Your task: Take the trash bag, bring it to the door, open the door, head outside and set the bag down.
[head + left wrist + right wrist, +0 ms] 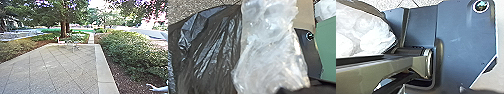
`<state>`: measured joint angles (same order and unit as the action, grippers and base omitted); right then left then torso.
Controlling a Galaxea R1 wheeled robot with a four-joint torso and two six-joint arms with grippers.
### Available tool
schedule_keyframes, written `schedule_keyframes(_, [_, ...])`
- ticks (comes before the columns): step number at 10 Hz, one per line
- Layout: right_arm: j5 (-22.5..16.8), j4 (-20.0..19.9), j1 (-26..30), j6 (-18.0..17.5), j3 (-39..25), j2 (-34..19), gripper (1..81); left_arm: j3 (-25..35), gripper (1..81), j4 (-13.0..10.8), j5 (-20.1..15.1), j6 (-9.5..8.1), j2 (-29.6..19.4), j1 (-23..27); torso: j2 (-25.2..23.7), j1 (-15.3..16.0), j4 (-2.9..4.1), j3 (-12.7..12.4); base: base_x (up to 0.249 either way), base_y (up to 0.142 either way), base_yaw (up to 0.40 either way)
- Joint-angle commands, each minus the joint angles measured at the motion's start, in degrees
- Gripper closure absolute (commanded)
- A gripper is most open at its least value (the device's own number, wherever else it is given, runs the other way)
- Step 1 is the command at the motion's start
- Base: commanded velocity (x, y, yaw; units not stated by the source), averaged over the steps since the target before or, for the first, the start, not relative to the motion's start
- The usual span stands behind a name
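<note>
Paved yard (pixel 55 68) reached; likely the put-down step.
Shrubs (pixel 135 50) line its right side; the trash bag (pixel 215 47), dark plastic, lies close before the left wrist. Either pincer's state, I cannot tell. Setting down probably wants a steady lowering onto flat paving.

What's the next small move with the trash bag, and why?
Probably lower the dark trash bag gently onto the paving, if it isn't resting there: bushes and a tree show this is outdoors, and the bag's shiny plastic shows large at the left wrist.
</note>
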<state>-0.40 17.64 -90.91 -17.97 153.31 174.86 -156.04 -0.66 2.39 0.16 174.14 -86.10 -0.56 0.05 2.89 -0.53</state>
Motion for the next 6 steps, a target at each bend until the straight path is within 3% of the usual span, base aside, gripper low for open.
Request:
schedule_keyframes(1, [-3.03, 0.29, 1.99, 0.22, -0.65, 0.6, 1.0, 0.12, 81.1, 0.13, -3.09, 0.28, -0.02, 2.38, 0.0, 0.0, 0.0, 0.0, 0.0, 0.0, 0.0])
schedule_keyframes(4, [-3.02, 0.38, 2.08, 0.22, -0.65, 0.6, 1.0, 0.12, 81.1, 0.13, -3.09, 0.19, -0.02, 2.39, 0.0, -0.02, 0.0, 0.0, 0.0, 0.0, 0.0])
schedule_keyframes(5, [-3.03, 0.47, 2.0, 0.3, -0.65, 0.6, 1.0, 0.12, 81.1, 0.22, -3.09, 0.11, -0.11, 2.38, -0.02, -0.05, 2.44, 0.0, 0.0, 0.0, 0.0])
schedule_keyframes(6, [-3.03, 0.38, 2.08, 1.0, -0.65, 0.69, 1.0, 0.12, 81.1, 0.22, -3.09, -0.15, -0.37, 2.38, 0.0, -0.05, 5.67, 0.0, 0.0, 0.0, 0.0])
